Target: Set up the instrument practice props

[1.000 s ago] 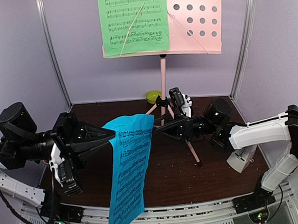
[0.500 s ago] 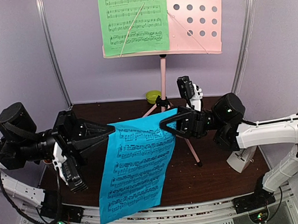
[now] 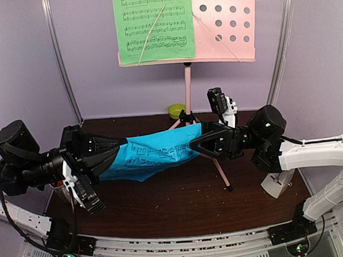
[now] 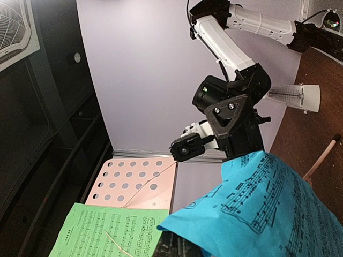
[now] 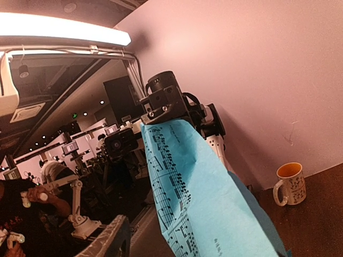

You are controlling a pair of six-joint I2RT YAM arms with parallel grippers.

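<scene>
The blue music sheet hangs stretched almost level above the table between both arms. My left gripper is shut on its left end, and my right gripper pinches its right corner. In the left wrist view the blue sheet runs up to the right gripper. In the right wrist view the blue sheet leads to the left gripper. The green music sheet rests on the left half of the pink music stand. The pale metronome stands behind my right forearm.
The stand's pink pole and tripod legs rise right behind the sheet. A lime-green bowl sits at the back by the wall. A white mug with orange inside stands on the table near the wall.
The blue sheet hung down from my left gripper; my right gripper took its free corner and drew it up and to the right, so it now lies stretched nearly level.
</scene>
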